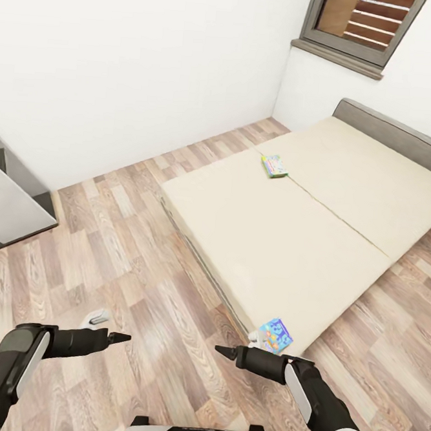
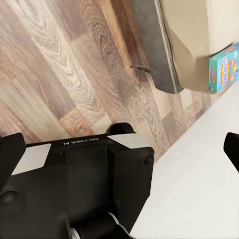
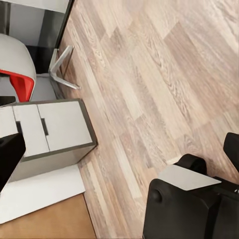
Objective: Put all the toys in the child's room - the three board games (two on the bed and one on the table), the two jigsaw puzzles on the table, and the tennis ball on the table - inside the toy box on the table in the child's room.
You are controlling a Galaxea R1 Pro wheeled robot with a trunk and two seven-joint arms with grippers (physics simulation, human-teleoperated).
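Two board games lie on the beige bed (image 1: pixel 292 234). One board game (image 1: pixel 274 165) rests near the far edge by the mattress seam. The other board game (image 1: pixel 275 335) (image 2: pixel 224 67), blue-green, sits at the bed's near corner, just beyond my right gripper (image 1: pixel 225 351). That gripper is open and empty, hovering over the wood floor. My left gripper (image 1: pixel 119 337) is also open and empty, level with it and pointing inward. The toy box, jigsaw puzzles and tennis ball are out of view.
A pale grey desk edge (image 1: pixel 9 206) stands at the left. A white drawer unit (image 3: pixel 55 129) and a red chair (image 3: pixel 17 82) are close by. The grey headboard (image 1: pixel 397 132) and a window (image 1: pixel 360 23) lie far right. My black base (image 2: pixel 89 174) is below.
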